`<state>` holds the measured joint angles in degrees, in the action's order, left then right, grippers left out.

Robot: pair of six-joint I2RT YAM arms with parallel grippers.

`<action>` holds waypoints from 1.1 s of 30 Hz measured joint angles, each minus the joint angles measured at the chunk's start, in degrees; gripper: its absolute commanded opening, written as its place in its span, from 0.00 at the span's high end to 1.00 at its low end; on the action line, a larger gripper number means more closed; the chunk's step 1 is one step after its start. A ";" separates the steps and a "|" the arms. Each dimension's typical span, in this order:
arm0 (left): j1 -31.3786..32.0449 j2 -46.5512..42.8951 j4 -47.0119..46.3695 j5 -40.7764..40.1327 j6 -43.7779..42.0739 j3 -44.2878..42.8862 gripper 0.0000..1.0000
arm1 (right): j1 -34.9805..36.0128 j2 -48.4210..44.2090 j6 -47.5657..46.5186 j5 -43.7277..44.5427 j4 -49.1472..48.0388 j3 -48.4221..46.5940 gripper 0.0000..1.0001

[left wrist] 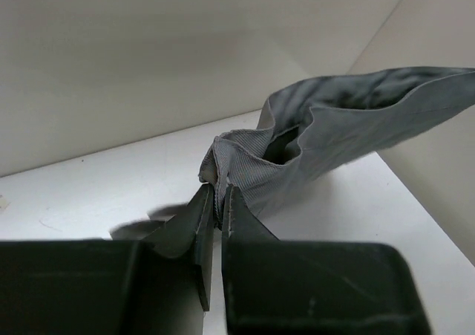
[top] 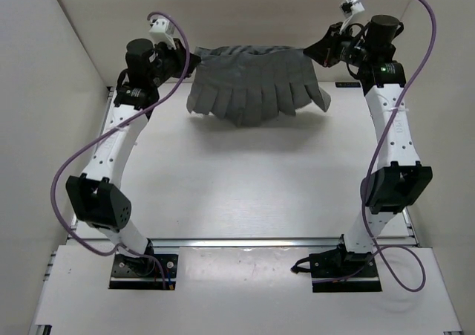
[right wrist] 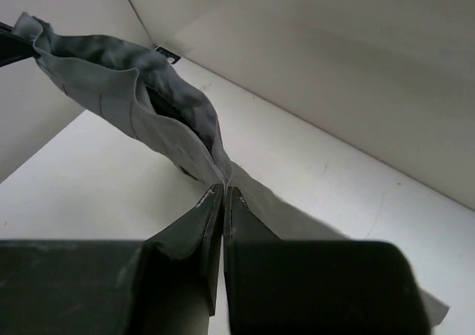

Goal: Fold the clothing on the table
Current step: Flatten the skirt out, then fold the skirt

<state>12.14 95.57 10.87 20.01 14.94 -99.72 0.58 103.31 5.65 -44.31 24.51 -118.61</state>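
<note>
Grey skirt [top: 252,82] stretched between both tools, raised over the counter's [top: 245,186] far end.
Left tool [left wrist: 215,195] pinches one waistband corner; right tool [right wrist: 223,192] is pressed together on the opposite corner. The hem hangs down, and white walls [top: 44,67] stand close behind.

The scene is viewed from above and behind by the top external camera, which is aimed down and forward over the table [top: 245,194]. The left arm's base [top: 145,270] and the right arm's base [top: 345,270] are shown at the lower edge. The left wrist camera is mounted just behind the left gripper [left wrist: 217,195] and is directed along its fingers at very close range. The right wrist camera is arranged likewise behind the right gripper [right wrist: 223,194]. The clothing [top: 252,82] (stretched between both grippers) is shared by all three views.
</note>
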 measured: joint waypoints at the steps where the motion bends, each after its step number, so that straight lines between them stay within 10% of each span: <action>1: 0.02 -1.42 -0.50 0.00 -0.11 1.42 1.00 | -0.02 -0.96 -0.37 -0.15 -0.42 1.03 1.00; 18: 8.28 -38.03 -8.96 -4.72 7.65 61.61 1.00 | 10.01 -34.49 -1.44 7.43 -3.54 64.72 1.00; 27: 9.27 -66.82 1.64 -6.69 18.53 72.67 1.00 | 10.60 -53.79 2.49 8.74 2.93 77.77 1.00; 33: 7.96 -66.05 2.62 -6.99 20.76 74.29 1.00 | 9.84 -50.99 2.69 8.61 3.72 78.47 1.00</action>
<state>20.10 29.52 13.50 13.02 35.70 -25.43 10.41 52.31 8.34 -35.70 28.23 -40.14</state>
